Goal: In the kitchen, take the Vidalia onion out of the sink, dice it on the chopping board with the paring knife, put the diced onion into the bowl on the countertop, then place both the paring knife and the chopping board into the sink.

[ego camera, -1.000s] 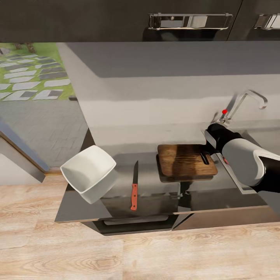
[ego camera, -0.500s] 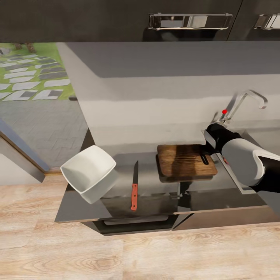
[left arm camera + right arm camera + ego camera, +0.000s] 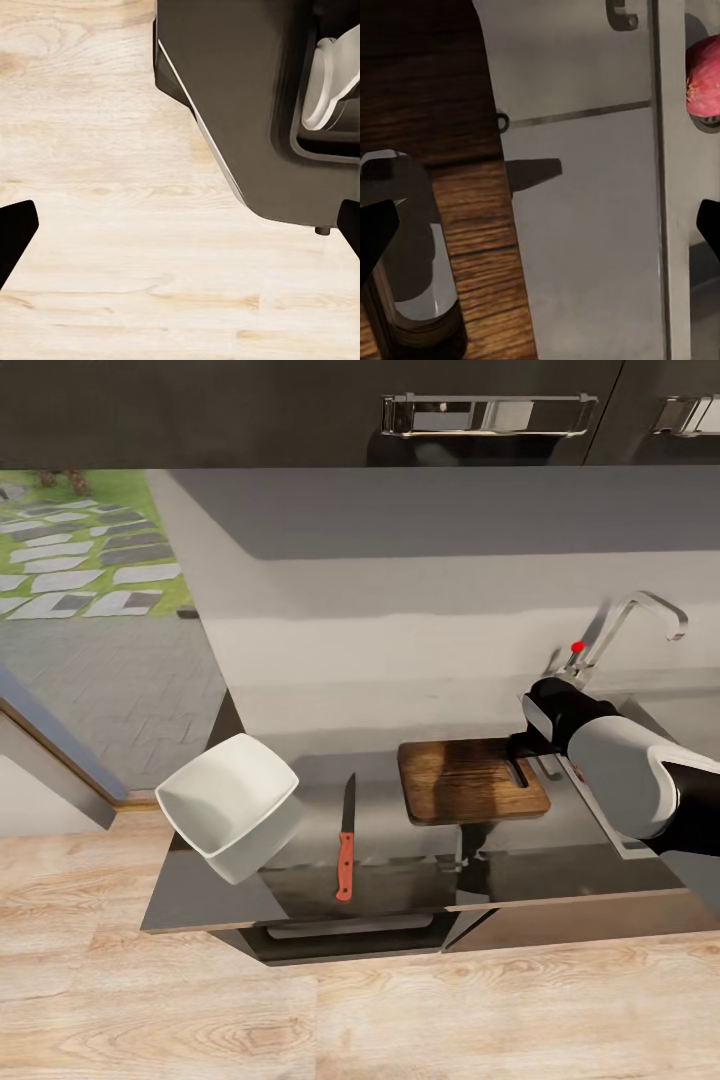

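The dark brown chopping board lies on the grey countertop, its slot handle toward the sink. My right gripper hovers at that handle end, open, its fingertips wide apart, one over the slot and the other over the sink's steel. A reddish onion lies in the basin by the drain. The paring knife rests left of the board, its red-brown handle toward the front edge. The white square bowl sits at the counter's left end. My left gripper hangs open over the wooden floor.
The chrome tap with its red-tipped lever stands right behind my right wrist. Dark upper cabinets with bar handles hang overhead. The counter ends just left of the bowl, beside a window. My dark base is near the left gripper.
The chopping board has shifted a little to the left and toward the front and now lies flatter on the counter. My right gripper has moved slightly left with it.
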{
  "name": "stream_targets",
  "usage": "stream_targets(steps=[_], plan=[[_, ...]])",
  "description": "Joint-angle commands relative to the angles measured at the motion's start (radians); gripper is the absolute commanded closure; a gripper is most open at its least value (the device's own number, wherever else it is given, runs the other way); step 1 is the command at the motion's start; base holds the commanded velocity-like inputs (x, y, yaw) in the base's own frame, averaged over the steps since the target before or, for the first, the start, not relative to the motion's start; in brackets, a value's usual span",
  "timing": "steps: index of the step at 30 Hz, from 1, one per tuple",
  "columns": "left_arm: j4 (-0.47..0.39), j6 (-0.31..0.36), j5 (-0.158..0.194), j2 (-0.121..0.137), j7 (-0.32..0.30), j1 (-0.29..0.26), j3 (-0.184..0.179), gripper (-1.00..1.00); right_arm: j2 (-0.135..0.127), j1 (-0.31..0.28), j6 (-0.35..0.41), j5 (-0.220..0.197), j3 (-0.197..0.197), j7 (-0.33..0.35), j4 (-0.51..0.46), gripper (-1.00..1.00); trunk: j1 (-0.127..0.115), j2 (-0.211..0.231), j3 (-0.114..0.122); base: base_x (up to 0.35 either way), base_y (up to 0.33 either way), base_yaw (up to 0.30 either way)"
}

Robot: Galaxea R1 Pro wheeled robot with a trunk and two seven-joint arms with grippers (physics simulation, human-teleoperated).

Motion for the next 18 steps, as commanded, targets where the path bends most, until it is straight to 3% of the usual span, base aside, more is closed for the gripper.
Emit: stream_targets(steps=[1, 12, 18], plan=[[-0.002, -0.001, 0.000, 0.000, 0.003, 0.001, 0.000, -1.00, 0.000, -0.001, 0.002, 0.001, -0.009, -0.006, 0.000, -1.00, 0.001, -0.002, -0.001, 0.000, 0.000, 0.000], [-0.002, -0.001, 0.000, 0.000, 0.003, 0.001, 0.000, -1.00, 0.000, -0.001, 0.002, 0.001, -0.009, -0.006, 0.000, -1.00, 0.001, -0.002, -0.001, -0.005, 0.000, 0.000], [0.005, -0.001, 0.000, 0.000, 0.003, 0.001, 0.000, -1.00, 0.000, -0.001, 0.002, 0.001, -0.009, -0.005, 0.000, -1.00, 0.001, -0.002, -0.001, -0.188, 0.000, 0.000]])
